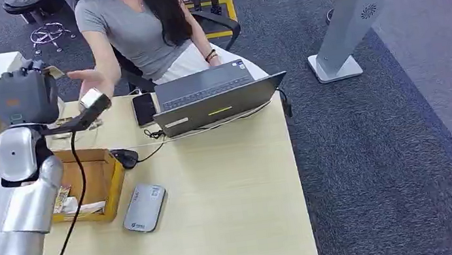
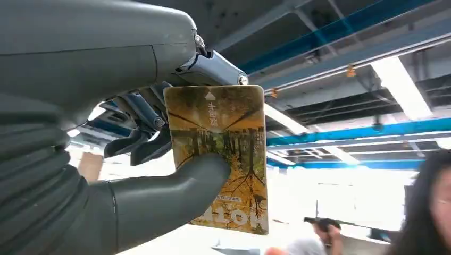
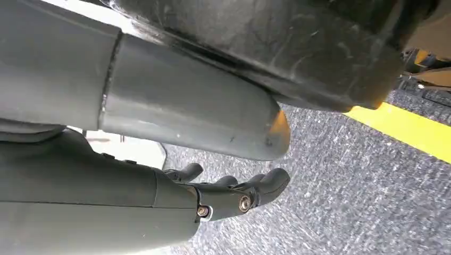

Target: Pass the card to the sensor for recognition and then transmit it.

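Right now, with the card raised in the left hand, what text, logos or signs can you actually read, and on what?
Card, upper part: an arrow and a column of characters, too small to read.
Card, lower edge: large pale letters, upside down and partly hidden by the left hand, not readable.
Grey device on the desk: small logo, too small to read.
Laptop: nothing legible.

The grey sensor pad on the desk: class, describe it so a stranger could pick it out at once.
Start at the pale wooden desk and find the open cardboard box near its left side. Just right of the box lies the sensor pad, flat and rounded. Unlike the black mouse and the laptop beyond it, it is light grey.
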Available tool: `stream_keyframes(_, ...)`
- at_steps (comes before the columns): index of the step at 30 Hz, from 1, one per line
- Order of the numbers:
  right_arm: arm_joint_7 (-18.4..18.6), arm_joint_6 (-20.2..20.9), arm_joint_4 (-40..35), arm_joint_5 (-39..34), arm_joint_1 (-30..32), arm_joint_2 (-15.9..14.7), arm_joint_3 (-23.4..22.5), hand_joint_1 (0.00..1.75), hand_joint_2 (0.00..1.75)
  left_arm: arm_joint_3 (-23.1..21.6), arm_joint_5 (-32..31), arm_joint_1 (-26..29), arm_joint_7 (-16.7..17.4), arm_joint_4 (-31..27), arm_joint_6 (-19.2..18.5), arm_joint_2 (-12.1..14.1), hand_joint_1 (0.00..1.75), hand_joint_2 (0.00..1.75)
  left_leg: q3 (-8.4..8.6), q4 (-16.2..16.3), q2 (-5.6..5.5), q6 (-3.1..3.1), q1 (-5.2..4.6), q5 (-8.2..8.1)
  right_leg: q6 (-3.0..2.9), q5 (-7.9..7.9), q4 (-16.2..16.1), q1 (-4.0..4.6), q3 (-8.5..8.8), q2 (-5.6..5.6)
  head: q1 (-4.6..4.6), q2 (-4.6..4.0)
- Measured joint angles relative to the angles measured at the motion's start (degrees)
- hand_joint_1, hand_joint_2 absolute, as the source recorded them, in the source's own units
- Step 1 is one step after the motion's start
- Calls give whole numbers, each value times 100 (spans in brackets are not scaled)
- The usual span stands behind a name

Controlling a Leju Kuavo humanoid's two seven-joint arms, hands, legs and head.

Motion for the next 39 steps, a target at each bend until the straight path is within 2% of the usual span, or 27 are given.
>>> stream_keyframes(3, -7, 4, 0, 0, -5, 0, 22, 0, 0, 70, -15, -577, 9, 654, -50, 85, 175, 175, 1, 0, 3, 0, 0, 0, 0, 0, 1, 1, -1, 4, -6, 0)
stream_keyframes(6, -7, 4, 0, 0, -13, 0, 35, 0, 0, 100, -15, -823, 9, 1038, -46, 138, 175, 175, 1, 0, 2, 0, 0, 0, 0, -1, 1, 1, -2, 4, -4, 0)
stream_keyframes(12, -4, 7, 0, 2, -28, 0, 72, 0, 0, 105, -15, -980, 28, 1396, -35, 149, 175, 175, -2, -1, 1, 0, 0, -1, 1, -2, 0, 0, -2, 3, -7, 0)
stream_keyframes(22, -4, 7, 0, 0, -30, 0, 114, 0, 0, 118, 88, -925, 6, 1640, 74, 146, 175, 175, -2, -1, 0, 0, 0, 0, 1, -1, 0, 0, -2, 3, -7, 0)
stream_keyframes(23, -4, 7, 0, 0, -30, 0, 116, 0, 0, 133, 107, -908, -22, 1656, 79, 146, 2, 175, -3, -1, 0, 0, 0, 0, 1, -1, 0, 0, -2, 3, -7, 0)
stream_keyframes(28, -2, 7, 0, -2, -30, 0, 116, 0, 0, 256, 243, -777, -155, 1702, 278, 155, 0, 175, -3, -1, -1, 0, 0, -1, 2, -3, 0, 0, -2, 2, -7, 0)
stream_keyframes(35, -4, 2, 0, -39, -30, -2, 116, 0, 0, 308, 232, -572, -280, 1691, 339, 144, 0, 175, -3, -1, -1, 0, 0, -1, 2, -3, -1, 0, -2, 2, -7, 0)
stream_keyframes(37, -4, -4, 0, -61, -29, -2, 114, 0, 0, 308, 276, -405, -376, 1509, 341, 127, 0, 175, -1, -1, 2, 0, -1, -1, 2, -3, -1, -1, -2, 4, -7, 0)
stream_keyframes(39, -2, -13, 0, -123, -23, -2, 111, 0, 0, 306, 365, -48, -483, 1088, 339, 68, 0, 175, -1, -1, 3, -1, -2, -2, 2, -3, -2, -2, -2, 5, -7, 0)
